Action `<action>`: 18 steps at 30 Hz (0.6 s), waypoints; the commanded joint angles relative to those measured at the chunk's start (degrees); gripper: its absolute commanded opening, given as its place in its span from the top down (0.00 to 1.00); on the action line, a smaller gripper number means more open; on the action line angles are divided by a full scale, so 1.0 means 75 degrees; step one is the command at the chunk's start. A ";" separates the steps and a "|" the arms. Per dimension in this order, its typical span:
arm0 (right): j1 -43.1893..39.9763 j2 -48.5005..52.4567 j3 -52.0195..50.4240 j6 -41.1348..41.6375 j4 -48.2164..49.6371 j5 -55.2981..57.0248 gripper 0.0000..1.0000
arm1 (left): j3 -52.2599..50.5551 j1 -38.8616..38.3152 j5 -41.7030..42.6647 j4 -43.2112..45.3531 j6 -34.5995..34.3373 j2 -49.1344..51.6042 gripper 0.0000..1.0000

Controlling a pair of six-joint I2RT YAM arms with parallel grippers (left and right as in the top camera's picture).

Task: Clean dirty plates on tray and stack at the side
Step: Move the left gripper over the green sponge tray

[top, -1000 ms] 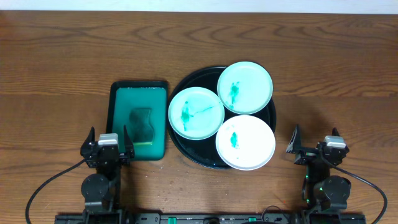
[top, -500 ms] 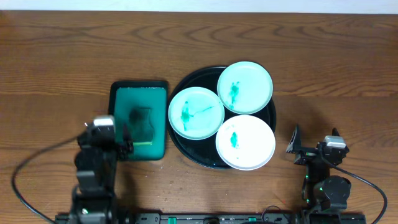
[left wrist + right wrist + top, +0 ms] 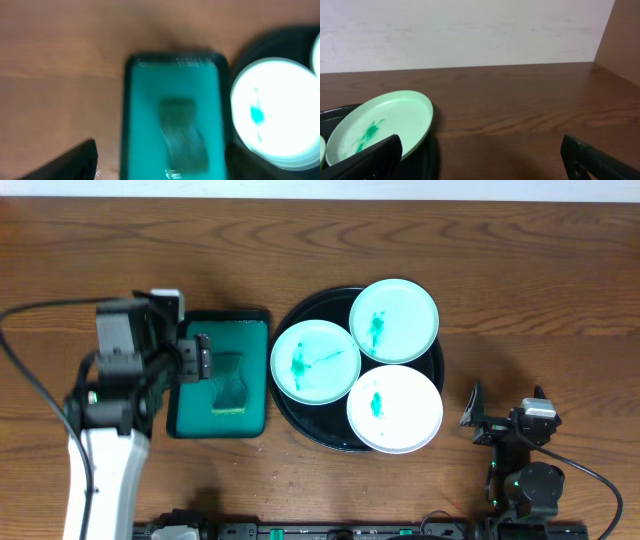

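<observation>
Left arm has swung up from the table's near edge since the earlier frame. Your left gripper now hangs over the left rim of the small rectangular green tray with a black rim, jaws spread wide and holding nothing. A dark green wavy sponge lies in that tray's near half, untouched. The left wrist view is blurred.

Your right gripper has not shifted. It sits by the near right edge of the brown wooden table, jaws wide and empty.

The large round glossy black tray sits mid-table, just beside the green tray. It carries three small round pale mint or white plates with teal smears:
- one plate at its left edge
- one plate at its far right edge
- one plate at its near right edge, overhanging the rim
</observation>
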 commanded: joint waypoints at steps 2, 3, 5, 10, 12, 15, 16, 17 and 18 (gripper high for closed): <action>0.0052 0.0003 -0.0012 0.0050 -0.0032 0.0017 0.01 | 0.1020 0.0017 0.0901 -0.1276 -0.0099 0.0679 0.18; 0.0055 0.0003 -0.0012 0.0050 -0.0032 0.0017 0.01 | 0.1145 0.0017 0.1008 -0.1684 -0.0102 0.0816 0.18; 0.0052 0.0003 -0.0012 0.0050 -0.0032 0.0017 0.01 | 0.1212 0.0017 0.1288 -0.2157 -0.0187 0.0953 0.18; 0.0052 0.0003 -0.0012 0.0050 -0.0032 0.0017 0.01 | 0.1209 0.0017 0.2092 -0.2871 -0.0866 0.1093 0.18; 0.0052 0.0003 -0.0012 0.0050 -0.0032 0.0017 0.01 | 0.1209 0.0017 0.2092 -0.2865 -0.0868 0.1093 0.18; 0.0055 0.0003 -0.0012 0.0050 -0.0032 0.0017 0.01 | 0.1209 0.0017 0.2095 -0.2856 -0.0868 0.1093 0.18; 0.0055 0.0003 -0.0012 0.0050 -0.0032 0.0017 0.01 | 0.1209 0.0017 0.2095 -0.2844 -0.0871 0.1093 0.18; 0.0052 0.0003 -0.0012 0.0050 -0.0032 0.0017 0.01 | 0.1209 0.0017 0.2095 -0.2830 -0.0871 0.1093 0.18; 0.0052 0.0003 -0.0012 0.0050 -0.0032 0.0017 0.01 | 0.1209 0.0017 0.2095 -0.2833 -0.0871 0.1093 0.18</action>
